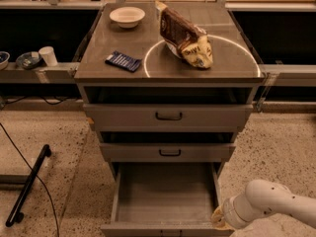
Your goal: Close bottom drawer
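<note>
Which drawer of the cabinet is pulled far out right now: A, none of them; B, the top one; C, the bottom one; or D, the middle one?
C: the bottom drawer stands far out with its bare grey inside showing, while the top drawer and middle drawer show only their fronts; the gripper is at the bottom drawer's front right corner.

The bottom drawer stood pulled out toward 6 o'clock, its tray accessible from above. The middle drawer closed off the tray at 12 o'clock. The claw sat against the drawer's front right corner, at 4 o'clock. Its white arm blocked the floor there. At 9 o'clock, open floor extended to a black bar.
</note>
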Available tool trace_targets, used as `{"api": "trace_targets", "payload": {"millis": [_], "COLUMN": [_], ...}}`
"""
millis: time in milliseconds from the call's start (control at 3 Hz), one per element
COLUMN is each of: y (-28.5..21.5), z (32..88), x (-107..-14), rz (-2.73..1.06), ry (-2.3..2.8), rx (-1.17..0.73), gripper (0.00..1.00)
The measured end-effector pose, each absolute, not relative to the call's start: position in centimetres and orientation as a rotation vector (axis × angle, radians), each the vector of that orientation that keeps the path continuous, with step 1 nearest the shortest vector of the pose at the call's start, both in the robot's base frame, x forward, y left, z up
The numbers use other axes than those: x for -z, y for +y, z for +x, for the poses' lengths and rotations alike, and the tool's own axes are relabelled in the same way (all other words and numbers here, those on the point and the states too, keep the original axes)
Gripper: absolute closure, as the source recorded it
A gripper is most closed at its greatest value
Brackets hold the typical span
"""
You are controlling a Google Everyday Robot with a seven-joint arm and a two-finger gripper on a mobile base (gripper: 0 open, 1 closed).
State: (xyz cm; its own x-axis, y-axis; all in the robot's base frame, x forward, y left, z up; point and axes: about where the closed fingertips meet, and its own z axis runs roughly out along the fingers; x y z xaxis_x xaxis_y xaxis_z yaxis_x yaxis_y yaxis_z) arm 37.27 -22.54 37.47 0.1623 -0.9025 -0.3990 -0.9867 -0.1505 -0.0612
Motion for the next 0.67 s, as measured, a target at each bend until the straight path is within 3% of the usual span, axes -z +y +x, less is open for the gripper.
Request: {"api": "trace_targets", "payload": {"millis": [667], "y": [-24.7], "z": [33.8], "x": [-27.2], "rz": [-2.405], "ry": [1.846], "rx": [-0.239], "gripper": [1.0]}}
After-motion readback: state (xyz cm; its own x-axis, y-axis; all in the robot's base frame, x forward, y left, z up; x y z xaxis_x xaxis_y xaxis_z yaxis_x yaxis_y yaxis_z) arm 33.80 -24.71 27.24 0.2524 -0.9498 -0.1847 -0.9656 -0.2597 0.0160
